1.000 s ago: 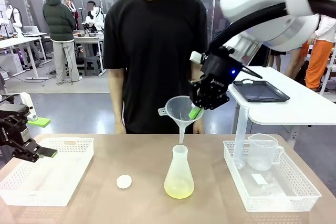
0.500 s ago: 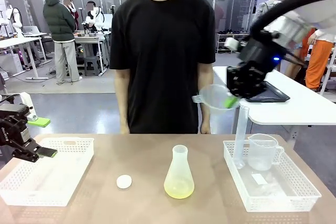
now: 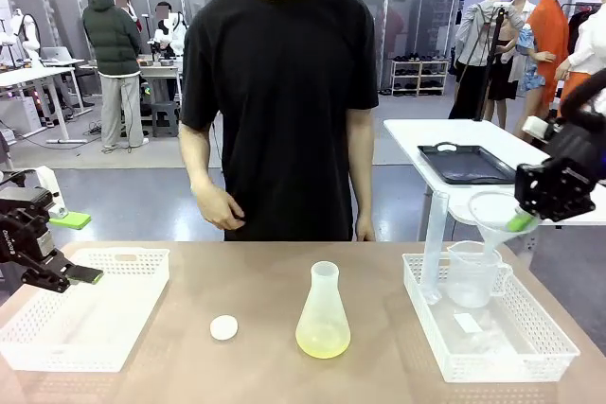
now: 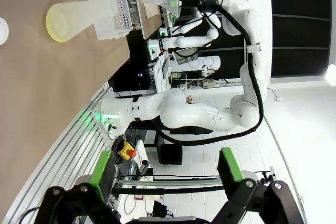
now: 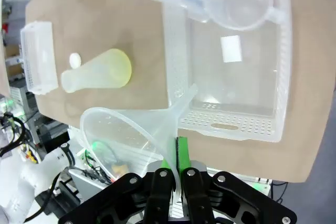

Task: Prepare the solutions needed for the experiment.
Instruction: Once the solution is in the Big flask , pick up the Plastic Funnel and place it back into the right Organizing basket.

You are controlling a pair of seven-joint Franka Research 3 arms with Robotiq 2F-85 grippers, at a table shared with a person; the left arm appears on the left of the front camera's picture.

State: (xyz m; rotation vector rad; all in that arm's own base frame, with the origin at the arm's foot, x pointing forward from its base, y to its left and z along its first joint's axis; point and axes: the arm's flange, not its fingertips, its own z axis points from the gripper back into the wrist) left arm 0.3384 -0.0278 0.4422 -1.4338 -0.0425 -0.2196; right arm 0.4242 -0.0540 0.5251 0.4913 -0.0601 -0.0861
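One shallow pool of pale yellow, see-through solution (image 3: 323,341) sits in the base of a clear conical flask (image 3: 324,292), which stands upright mid-desk with its long axis vertical and its neck pointing up. A small white round stopper (image 3: 223,327) lies apart on the tan desk (image 3: 265,290), to the flask's left. The right gripper (image 3: 520,222) has its jaws clenched on a translucent plastic funnel (image 3: 490,209), spout down, seemingly over a clear handled jug (image 3: 471,279). The jug and a tall clear measuring cylinder (image 3: 435,243) stand in the right white mesh basket (image 3: 492,371). The left gripper (image 3: 78,248) hangs with its jaws released beside the left white mesh basket (image 3: 85,333).
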